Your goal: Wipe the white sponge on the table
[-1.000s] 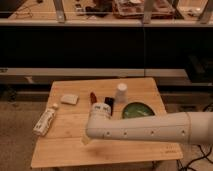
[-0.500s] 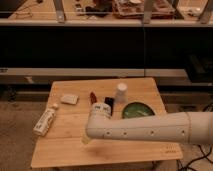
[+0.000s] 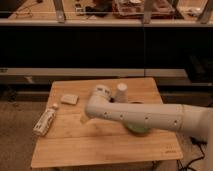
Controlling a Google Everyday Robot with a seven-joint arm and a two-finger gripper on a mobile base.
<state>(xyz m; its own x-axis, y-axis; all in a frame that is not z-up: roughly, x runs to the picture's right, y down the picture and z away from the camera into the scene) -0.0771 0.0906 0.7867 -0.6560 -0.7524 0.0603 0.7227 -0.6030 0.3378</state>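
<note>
Since the earlier frame the arm's bend has lifted and drawn toward the far edge of the counter, so it now covers more of the green plate. Nothing else on the counter has shifted.

That arm reaches in from the right edge as one thick, smooth white tube dotted with small dark spots. It runs nearly level and ends in a rounded bend over the counter's middle. The pincer is hidden behind this bend, toward the far edge, and whether it is open or closed cannot be told.

Near the far left corner the white sponge lies flat, a small soft-edged off-white pad, well apart from the arm. A long white labelled bottle lies on its side at the left edge. Close to the far edge a white cup stands upright, just beside the bend.

Light wooden planks make up the roughly square counter. Brown carpet surrounds it, and dark shelving fills the wall behind.
</note>
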